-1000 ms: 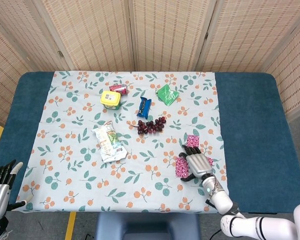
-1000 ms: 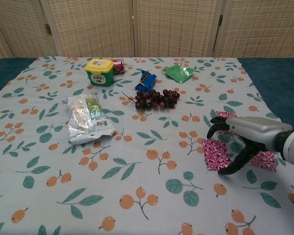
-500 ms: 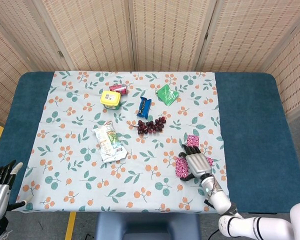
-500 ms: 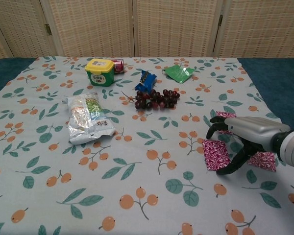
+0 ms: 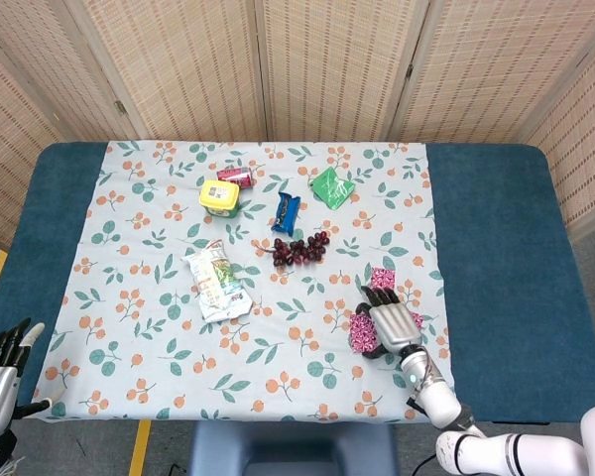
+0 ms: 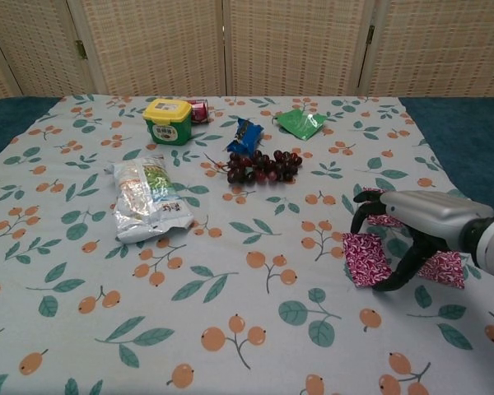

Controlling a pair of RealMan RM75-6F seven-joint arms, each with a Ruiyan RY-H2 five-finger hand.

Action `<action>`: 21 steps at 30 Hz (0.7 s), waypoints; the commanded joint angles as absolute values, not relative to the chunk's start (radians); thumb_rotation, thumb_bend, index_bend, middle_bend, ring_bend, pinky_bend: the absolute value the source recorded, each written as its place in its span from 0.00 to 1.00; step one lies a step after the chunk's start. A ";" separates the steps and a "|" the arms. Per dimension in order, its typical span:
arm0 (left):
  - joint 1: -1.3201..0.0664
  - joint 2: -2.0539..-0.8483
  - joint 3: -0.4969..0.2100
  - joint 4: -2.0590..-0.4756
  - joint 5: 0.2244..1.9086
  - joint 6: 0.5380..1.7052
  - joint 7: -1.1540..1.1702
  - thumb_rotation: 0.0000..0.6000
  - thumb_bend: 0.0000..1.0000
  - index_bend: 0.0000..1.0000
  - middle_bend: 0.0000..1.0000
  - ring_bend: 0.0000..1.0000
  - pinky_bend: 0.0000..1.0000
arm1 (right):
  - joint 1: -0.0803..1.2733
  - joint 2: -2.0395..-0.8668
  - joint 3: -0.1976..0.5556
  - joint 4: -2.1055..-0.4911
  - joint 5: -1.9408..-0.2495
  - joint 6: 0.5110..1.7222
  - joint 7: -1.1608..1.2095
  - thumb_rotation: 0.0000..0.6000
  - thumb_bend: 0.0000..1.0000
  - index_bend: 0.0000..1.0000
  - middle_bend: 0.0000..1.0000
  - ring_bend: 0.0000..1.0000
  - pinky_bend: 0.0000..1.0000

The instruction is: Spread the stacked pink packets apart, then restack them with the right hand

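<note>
Chest view: right hand (image 6: pixel 407 226) pinching pink packet (image 6: pixel 364 258), lifting its edge.

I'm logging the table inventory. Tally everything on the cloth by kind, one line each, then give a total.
Pink packets: 3, one beside the right hand, one under its far side, one behind it
Green packet: 1
Blue wrapper: 1
White snack bag: 1
Yellow-lidded tub: 1
Red can: 1
Grape bunch: 1
Total: 9
</note>
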State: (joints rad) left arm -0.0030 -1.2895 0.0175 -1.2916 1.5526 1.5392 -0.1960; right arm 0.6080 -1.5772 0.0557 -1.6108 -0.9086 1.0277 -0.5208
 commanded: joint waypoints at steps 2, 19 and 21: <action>-0.004 -1.290 0.018 -1.291 1.554 1.538 -0.197 1.00 0.19 0.01 0.00 0.03 0.00 | 0.587 -1.541 0.065 -1.657 -0.934 1.061 -0.490 0.92 0.10 0.30 0.07 0.00 0.00; -0.021 -1.301 0.023 -1.285 1.564 1.515 -0.201 1.00 0.19 0.01 0.00 0.03 0.00 | 0.438 -1.431 0.057 -1.675 -0.903 1.096 -0.251 0.92 0.10 0.30 0.07 0.00 0.00; -0.022 -1.300 0.022 -1.287 1.566 1.516 -0.200 1.00 0.19 0.01 0.00 0.03 0.00 | 0.432 -1.437 0.059 -1.656 -0.895 1.081 -0.235 0.91 0.10 0.30 0.07 0.00 0.00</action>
